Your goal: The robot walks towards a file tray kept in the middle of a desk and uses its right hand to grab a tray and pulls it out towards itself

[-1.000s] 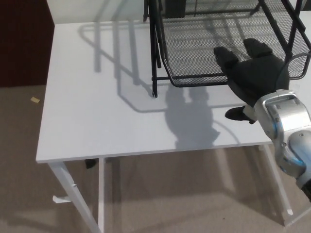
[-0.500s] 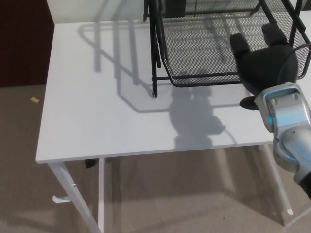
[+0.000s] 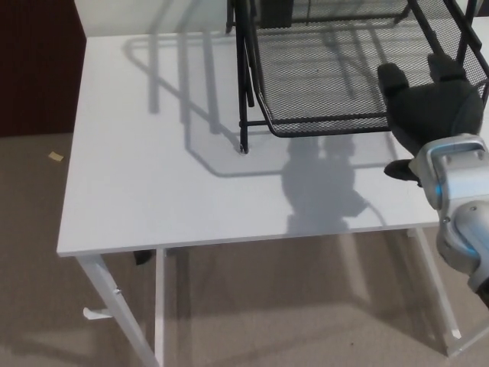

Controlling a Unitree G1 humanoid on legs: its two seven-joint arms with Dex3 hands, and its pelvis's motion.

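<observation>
The walk appears done: the robot stands at the near edge of the white bench (image 3: 191,176), close enough that its right arm reaches over the bench top. The black wire-mesh file tray (image 3: 321,76) stands at the far part of the bench, toward the right side of the head view (its upper parts run out of the top of the picture, so how many tiers it has cannot be told). Its lowest mesh tray has a front rim that faces the robot, and that rim sits roughly level with the rack's front leg, so the tray looks not yet drawn out.

The right robot hand (image 3: 428,107) is raised over the right end of that front rim. Two thick fingers (image 3: 393,76) point away from the robot and lie above the mesh, spread apart from each other, while the thumb shows low at the wrist side, outside the rim. The robot hand reads as spread and holding nothing; whether any finger actually touches the wire cannot be told from this angle. The silver forearm enters from the lower right. The hand's shadow falls on the bare bench top in front of the tray.

The left robot hand does not show at all.

What seems left is the whole of the handling: bringing the fingers down behind the front rim, closing them on the wire, and then drawing the tray along the bench toward the robot. The reach is the step in hand; the grasp and pull are still to come.
</observation>
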